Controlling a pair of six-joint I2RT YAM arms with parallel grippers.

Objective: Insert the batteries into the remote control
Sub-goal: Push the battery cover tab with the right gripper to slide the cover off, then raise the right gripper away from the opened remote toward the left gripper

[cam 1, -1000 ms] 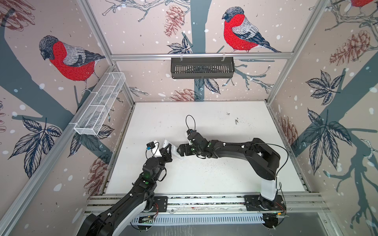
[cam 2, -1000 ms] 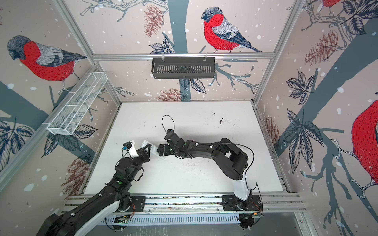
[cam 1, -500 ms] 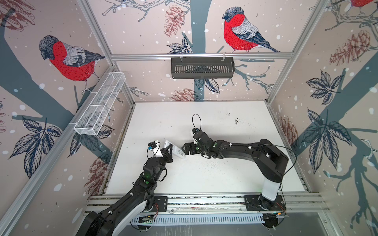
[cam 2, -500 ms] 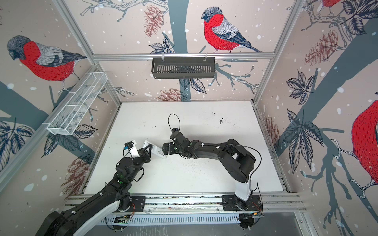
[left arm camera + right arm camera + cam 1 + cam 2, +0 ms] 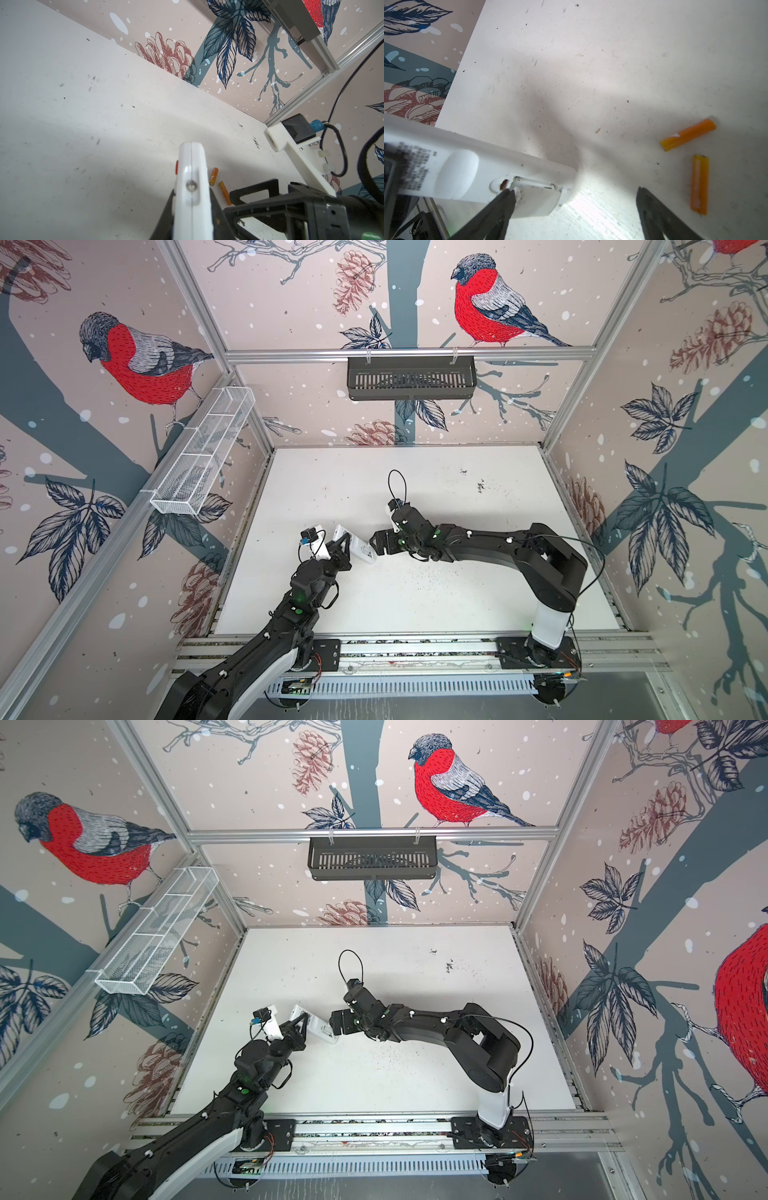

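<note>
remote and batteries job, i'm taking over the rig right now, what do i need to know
Left gripper: shut on the remote, holding it up with its back toward the right gripper.
Right gripper: open, holding nothing; one finger sits at the edge of the battery cover.
Both batteries lie on the table, near each other, not touching.
Done: remote picked up; cover looks partly lifted, with a spring showing.
Left: get the cover off, put in both batteries, close it.
</note>
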